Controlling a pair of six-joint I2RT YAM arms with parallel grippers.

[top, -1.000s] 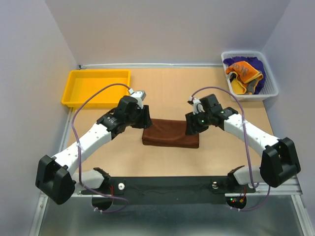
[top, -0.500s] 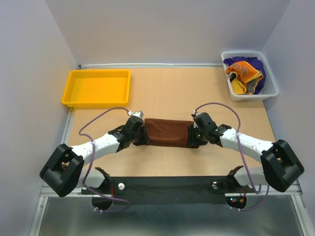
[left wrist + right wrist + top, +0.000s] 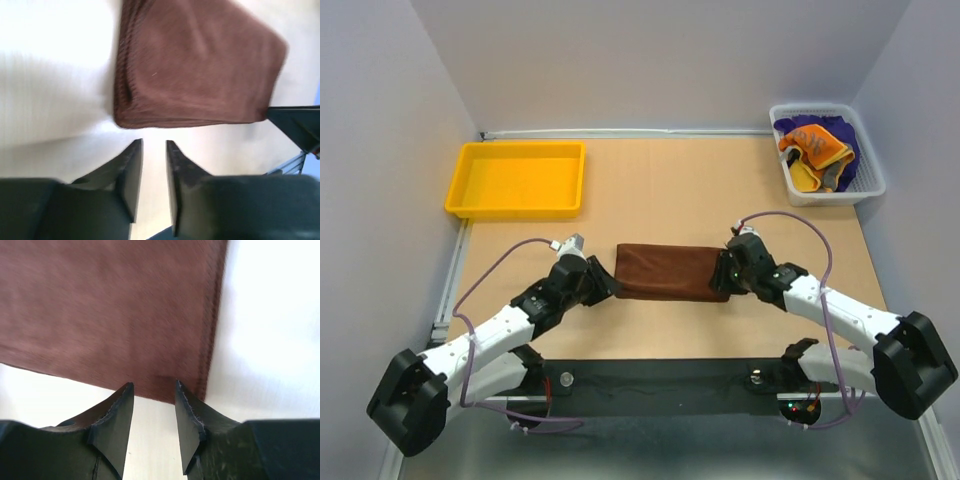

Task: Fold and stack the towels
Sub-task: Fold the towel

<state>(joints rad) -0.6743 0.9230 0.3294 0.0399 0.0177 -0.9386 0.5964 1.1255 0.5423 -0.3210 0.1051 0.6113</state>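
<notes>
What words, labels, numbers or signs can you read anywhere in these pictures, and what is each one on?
No text can be read in any view.
Dark print on the orange towel in the white basket: too small to tell whether it is lettering.
The brown towel and the yellow tray: plain, no markings show.

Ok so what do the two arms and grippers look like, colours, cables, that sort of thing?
Both the left arm and right arm have white link shells with black joint housings. A thin purple cable loops along each. The left gripper and right gripper are black, with two flat fingers tapering to points. A green light glows on the right wrist.
</notes>
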